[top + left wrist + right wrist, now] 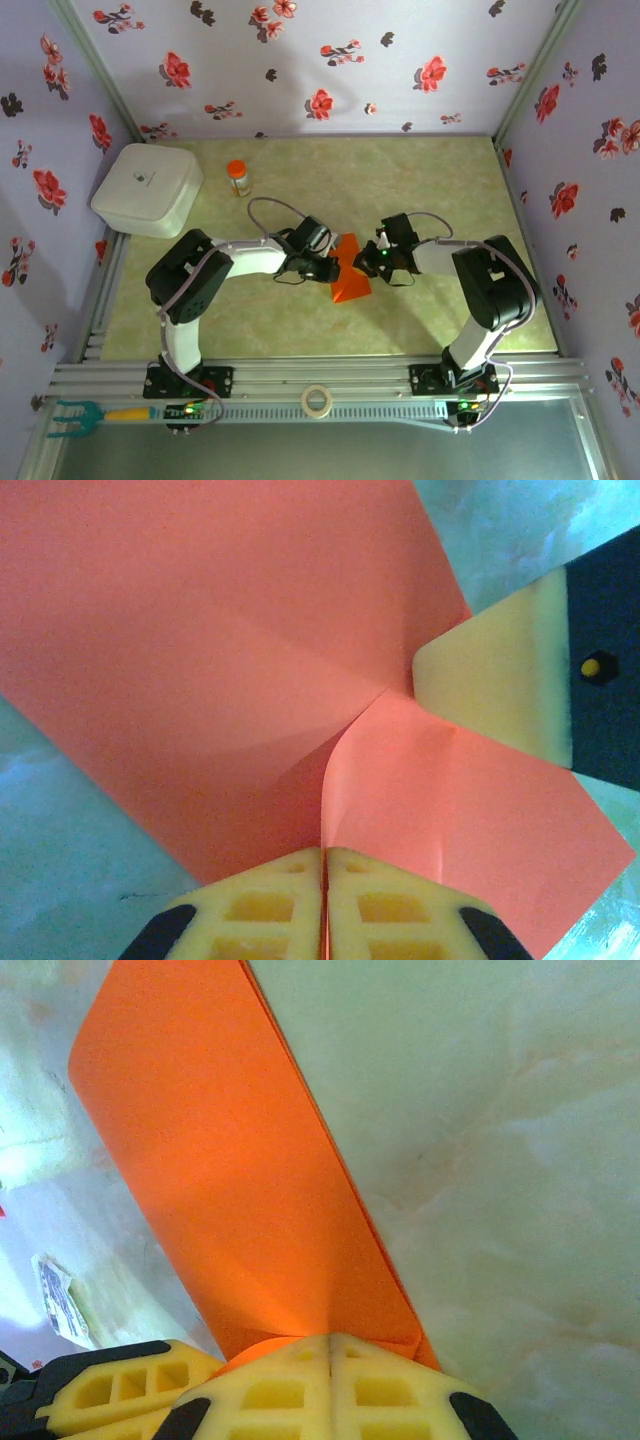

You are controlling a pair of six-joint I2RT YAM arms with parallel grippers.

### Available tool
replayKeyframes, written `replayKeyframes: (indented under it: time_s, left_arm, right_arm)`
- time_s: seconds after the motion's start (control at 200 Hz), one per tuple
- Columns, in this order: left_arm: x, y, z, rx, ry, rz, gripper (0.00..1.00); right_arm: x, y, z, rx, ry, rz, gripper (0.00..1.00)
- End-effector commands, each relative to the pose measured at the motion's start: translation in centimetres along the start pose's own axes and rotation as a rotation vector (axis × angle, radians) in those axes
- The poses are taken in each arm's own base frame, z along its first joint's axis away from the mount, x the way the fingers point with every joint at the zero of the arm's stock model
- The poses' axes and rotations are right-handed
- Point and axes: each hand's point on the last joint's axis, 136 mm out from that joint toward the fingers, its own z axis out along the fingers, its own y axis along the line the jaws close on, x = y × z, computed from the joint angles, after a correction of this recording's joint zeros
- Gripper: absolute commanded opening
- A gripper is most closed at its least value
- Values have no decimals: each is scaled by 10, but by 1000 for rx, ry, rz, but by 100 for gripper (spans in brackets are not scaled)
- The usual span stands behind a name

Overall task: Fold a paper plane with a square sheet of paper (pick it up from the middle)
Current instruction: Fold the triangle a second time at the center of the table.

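The square sheet of paper (350, 275) is bright orange, partly folded, and sits mid-table between my two arms. My left gripper (328, 266) reaches it from the left, my right gripper (374, 260) from the right. In the left wrist view the paper (200, 650) spreads wide and one raised fold runs into my shut left gripper (325, 865); a right fingertip (490, 695) presses at the crease. Seen from the right wrist, a long folded strip of paper (230, 1170) narrows into my shut right gripper (330, 1342), which pinches its end. Left fingers (100, 1388) show at the lower left.
A white lidded box (148, 188) sits at the back left, with a small orange-capped bottle (238, 177) beside it. A tape roll (317, 401) and a teal-headed tool (85, 413) lie on the front rail. Floral walls close in three sides.
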Motion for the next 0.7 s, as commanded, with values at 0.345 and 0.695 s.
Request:
replayKeyframes:
  time_s: [0.345,0.695]
  left_arm:
    - [18,13,9,-32,79,-3,9]
    - [19,13,9,-30,81,-4,9]
  right_arm:
    - [-12,-35,0,64,-58,85,2]
    - [-23,8,-30,-80,-117,42,3]
